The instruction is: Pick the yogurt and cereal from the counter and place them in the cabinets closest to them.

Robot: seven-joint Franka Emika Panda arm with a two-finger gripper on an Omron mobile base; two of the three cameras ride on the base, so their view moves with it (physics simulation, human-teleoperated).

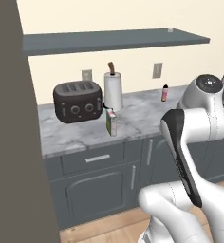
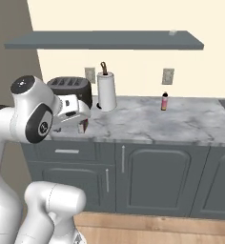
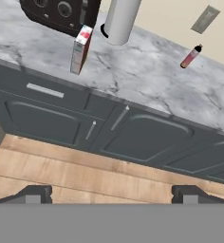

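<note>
The pincer (image 3: 112,193) stands wide open with nothing between its two dark tips, hanging out over the wooden floor (image 3: 61,173) in front of the dark cabinet doors (image 3: 142,137), well short of the table (image 3: 147,76).

Taking the toaster (image 1: 78,100) as the landmark: there is one toaster, dark, at the left end of the table against the wall. One cereal box (image 1: 111,122) stands upright just in front of it and to its right, near the table's front edge. One white paper-towel roll (image 1: 113,90) stands just right of the toaster. The dark base of the roll's holder shows between the toaster and the roll, mostly hidden. One slim pink-red bottle (image 1: 164,92) stands well to the right of the toaster, near the back wall. One long dark shelf slab (image 1: 114,40) hangs on the wall above the toaster. Two wall sockets (image 1: 87,75) sit behind, one just above the toaster, the other further right.
</note>
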